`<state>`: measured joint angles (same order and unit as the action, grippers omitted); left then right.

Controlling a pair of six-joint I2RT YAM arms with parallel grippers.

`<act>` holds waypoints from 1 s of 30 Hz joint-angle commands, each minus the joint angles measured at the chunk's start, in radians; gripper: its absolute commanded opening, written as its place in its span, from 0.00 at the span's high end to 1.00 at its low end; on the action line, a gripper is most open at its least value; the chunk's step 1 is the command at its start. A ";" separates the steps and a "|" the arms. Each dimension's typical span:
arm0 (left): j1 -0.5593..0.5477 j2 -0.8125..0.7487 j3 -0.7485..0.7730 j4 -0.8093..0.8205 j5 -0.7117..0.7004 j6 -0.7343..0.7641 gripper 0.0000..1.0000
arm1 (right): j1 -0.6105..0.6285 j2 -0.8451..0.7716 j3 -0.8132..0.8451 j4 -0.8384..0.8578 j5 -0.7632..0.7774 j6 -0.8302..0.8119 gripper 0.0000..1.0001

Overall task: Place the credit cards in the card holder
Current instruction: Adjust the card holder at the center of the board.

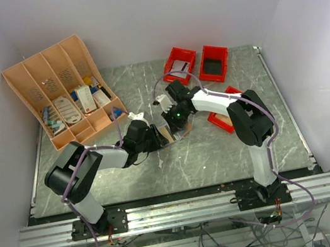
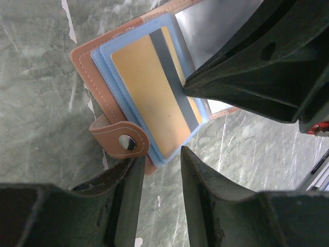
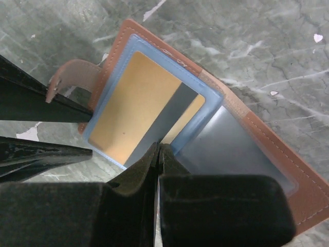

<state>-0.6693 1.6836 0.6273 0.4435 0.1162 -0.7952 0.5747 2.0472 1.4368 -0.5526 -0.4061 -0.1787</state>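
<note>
The card holder (image 1: 171, 136) lies open on the marble table between both arms. It is tan-brown leather (image 2: 82, 60) with blue plastic sleeves and a snap tab (image 2: 123, 142). A gold card with a grey stripe (image 2: 146, 98) sits in the top sleeve, fully inside. My left gripper (image 2: 160, 159) is open, with its fingers straddling the holder's near edge by the tab. My right gripper (image 3: 159, 146) is shut and empty, its tip touching the card's (image 3: 128, 108) stripe end. The right gripper also shows in the left wrist view (image 2: 186, 85).
An orange slotted rack (image 1: 61, 94) holding small items stands at the back left. Two red bins (image 1: 179, 63) (image 1: 213, 62) sit at the back, and a third (image 1: 221, 121) lies partly under the right arm. The holder's other half (image 3: 308, 193) carries a clear window pocket (image 3: 231, 149).
</note>
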 commanded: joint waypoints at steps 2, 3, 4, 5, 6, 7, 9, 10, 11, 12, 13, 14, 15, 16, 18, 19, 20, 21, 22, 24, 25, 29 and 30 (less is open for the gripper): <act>-0.001 0.018 0.014 0.021 0.004 -0.001 0.55 | 0.031 0.016 0.026 -0.026 0.008 -0.015 1.00; 0.000 0.016 0.013 0.021 0.002 0.000 0.55 | 0.029 0.010 0.025 -0.024 0.011 -0.016 1.00; -0.001 0.014 0.013 0.020 0.002 0.002 0.55 | 0.027 0.001 0.024 -0.021 0.010 -0.016 1.00; -0.001 0.012 0.011 0.017 0.001 0.002 0.55 | 0.021 -0.009 0.024 -0.018 0.003 -0.018 1.00; -0.001 0.009 0.011 0.017 0.000 0.003 0.54 | 0.014 -0.019 0.023 -0.015 -0.012 -0.020 1.00; 0.000 0.005 0.010 0.016 0.000 0.003 0.55 | 0.007 -0.021 0.019 -0.011 -0.026 -0.020 1.00; -0.001 -0.005 0.007 0.016 -0.002 0.004 0.55 | -0.010 -0.062 0.010 -0.002 -0.059 -0.025 1.00; -0.001 -0.010 0.005 0.015 -0.004 0.004 0.55 | -0.022 -0.074 0.002 0.006 -0.093 -0.029 1.00; -0.001 -0.017 0.004 0.012 -0.005 0.004 0.55 | -0.030 -0.084 -0.005 0.012 -0.117 -0.032 1.00; -0.001 -0.023 0.002 0.009 -0.007 0.006 0.55 | -0.037 -0.091 -0.011 0.017 -0.143 -0.035 1.00; -0.001 -0.033 0.001 0.007 -0.009 0.007 0.54 | -0.043 -0.095 -0.015 0.018 -0.169 -0.037 1.00; 0.000 -0.042 -0.002 0.005 -0.009 0.006 0.55 | -0.048 -0.098 -0.019 0.022 -0.186 -0.038 1.00; 0.000 -0.056 -0.004 0.002 -0.009 0.003 0.55 | -0.051 -0.099 -0.021 0.025 -0.197 -0.038 0.99; 0.000 -0.065 -0.008 0.002 -0.011 0.002 0.54 | -0.052 -0.100 -0.024 0.027 -0.200 -0.039 0.99; 0.000 -0.084 -0.018 0.005 -0.016 -0.005 0.54 | -0.052 -0.090 -0.025 0.030 -0.189 -0.036 0.99; 0.000 -0.094 -0.023 0.009 -0.016 -0.007 0.54 | -0.052 -0.084 -0.023 0.028 -0.178 -0.035 0.99; 0.002 -0.101 -0.027 0.014 -0.016 -0.011 0.54 | -0.052 -0.075 -0.023 0.028 -0.166 -0.034 0.99; 0.001 -0.108 -0.030 0.020 -0.015 -0.014 0.54 | -0.052 -0.065 -0.020 0.027 -0.157 -0.032 0.99; 0.003 -0.111 -0.034 0.026 -0.015 -0.017 0.55 | -0.052 -0.056 -0.017 0.023 -0.148 -0.030 1.00; 0.004 -0.119 -0.034 0.019 -0.024 -0.020 0.56 | -0.052 -0.041 -0.014 0.019 -0.137 -0.025 1.00; 0.004 -0.121 -0.033 0.004 -0.032 -0.018 0.62 | -0.052 -0.036 -0.012 0.019 -0.129 -0.023 1.00; 0.008 -0.119 -0.022 -0.046 -0.051 -0.010 0.75 | -0.052 -0.033 -0.010 0.019 -0.102 -0.022 1.00; 0.010 -0.115 -0.019 -0.050 -0.052 -0.009 0.76 | -0.052 -0.012 -0.008 0.016 -0.100 -0.023 1.00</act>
<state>-0.6689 1.5833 0.6056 0.4221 0.1001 -0.8116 0.5228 1.9938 1.4284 -0.5358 -0.5350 -0.2012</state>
